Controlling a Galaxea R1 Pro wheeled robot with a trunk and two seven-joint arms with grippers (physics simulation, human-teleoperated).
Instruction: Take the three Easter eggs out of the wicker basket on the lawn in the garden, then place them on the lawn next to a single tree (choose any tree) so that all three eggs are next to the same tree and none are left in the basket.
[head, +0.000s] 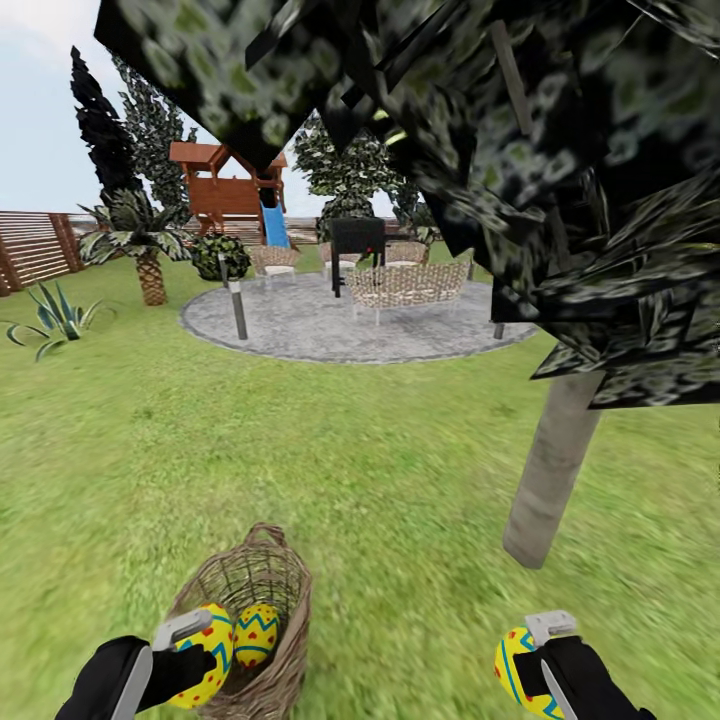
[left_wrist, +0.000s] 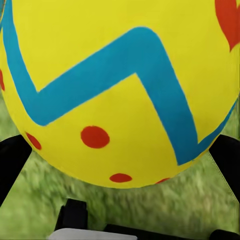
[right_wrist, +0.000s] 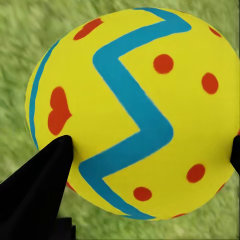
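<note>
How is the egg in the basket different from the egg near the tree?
The egg in the wicker basket sits loose; nothing grips it. The egg by the tree is held in the right gripper, above the lawn, its egg outside the basket. Both are yellow with blue zigzags and red marks.

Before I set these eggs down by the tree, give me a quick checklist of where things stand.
1. Left hand shut on an egg: ok.
2. Right hand shut on an egg: ok.
3. Wicker basket emptied: not ok, third egg inside.
4. Tree close ahead on the right, trunk on the lawn: ok.
5. Right hand's egg over grass: ok.
6. Left hand's egg clear of the basket: ok, though it overlaps the rim in the head view.
</note>
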